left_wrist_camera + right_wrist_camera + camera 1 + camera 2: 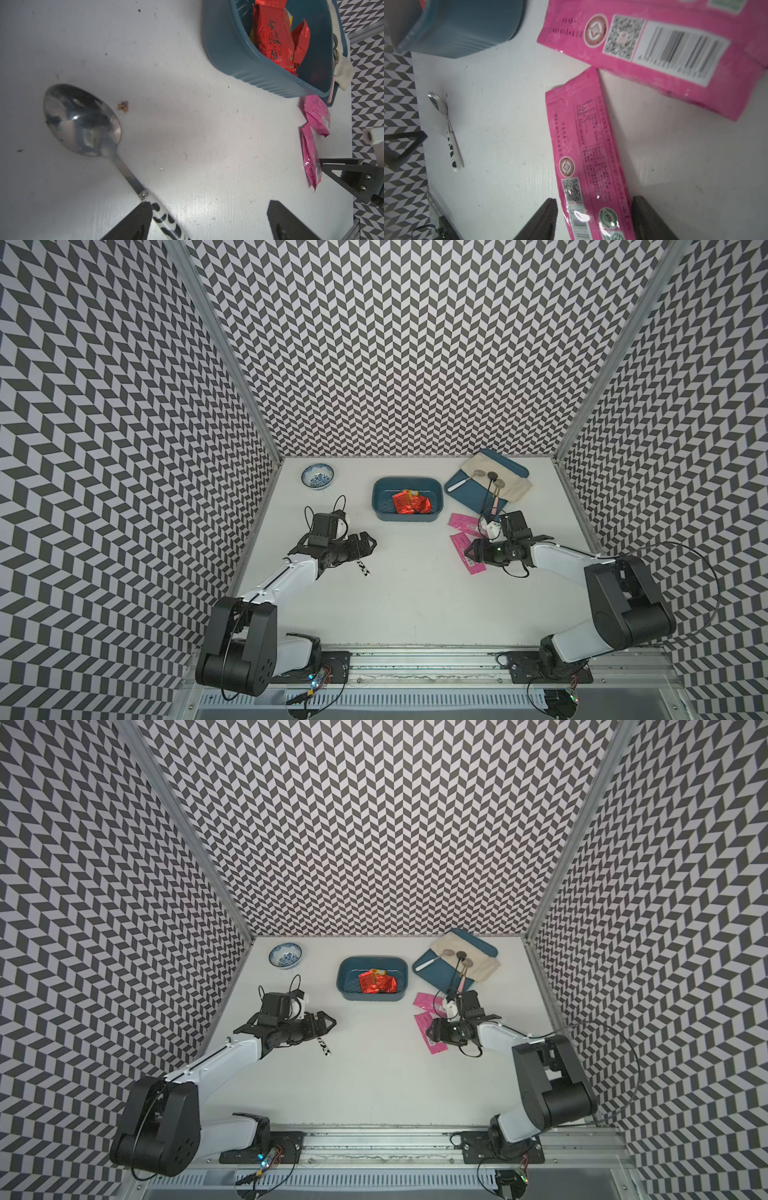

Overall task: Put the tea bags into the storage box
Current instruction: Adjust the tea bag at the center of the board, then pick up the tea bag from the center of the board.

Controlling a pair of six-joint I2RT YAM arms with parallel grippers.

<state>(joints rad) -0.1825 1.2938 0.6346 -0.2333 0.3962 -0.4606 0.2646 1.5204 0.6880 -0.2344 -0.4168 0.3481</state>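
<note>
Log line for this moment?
left gripper: open over spoon | right gripper: open, fingers straddling nearer pink tea bag | storage box: red foil tea bags inside

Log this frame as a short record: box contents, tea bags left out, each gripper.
In storage box: two red foil sachets, one yellow-orange sachet
On table: two pink sachets, outside the box
Right gripper: open, jaws straddling the nearer pink sachet
Left gripper: open, above a spoon, holding nothing
</note>
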